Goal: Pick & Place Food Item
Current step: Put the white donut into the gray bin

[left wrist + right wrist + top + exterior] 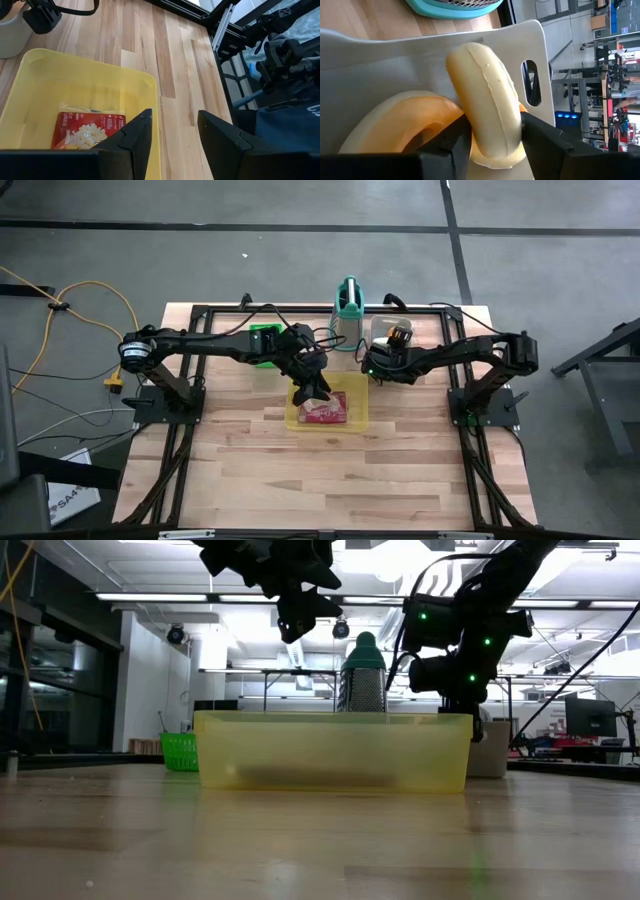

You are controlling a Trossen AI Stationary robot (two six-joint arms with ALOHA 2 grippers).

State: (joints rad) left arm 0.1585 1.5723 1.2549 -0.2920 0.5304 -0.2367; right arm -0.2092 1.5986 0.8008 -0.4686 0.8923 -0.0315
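Note:
In a white bin (395, 55) at the back right, a pale yellow ring-shaped food item (487, 85) stands on edge and leans against an orange-and-cream ring (405, 120) that lies flat. My right gripper (492, 125) is open, with one finger on each side of the pale ring's lower part; in the high view it (372, 366) sits just right of the yellow bin (355, 420). A red snack packet (87, 131) lies flat on the bin's floor. My left gripper (172, 120) hangs open above the bin's middle and holds nothing. My right gripper has its fingers (457, 135) close against the two flat sides of the pale ring, near its lower edge (492, 150). They slant down from the table's right. I cannot tell whether they touch it. The ring stays in the white bin.
A teal-topped grater (347, 302) stands at the back centre beside the white bin. A green basket (265, 340) sits at the back left under the left arm. The yellow bin's wall (330, 750) stands at the table's middle. Bare wood runs from the bin to the near edge.

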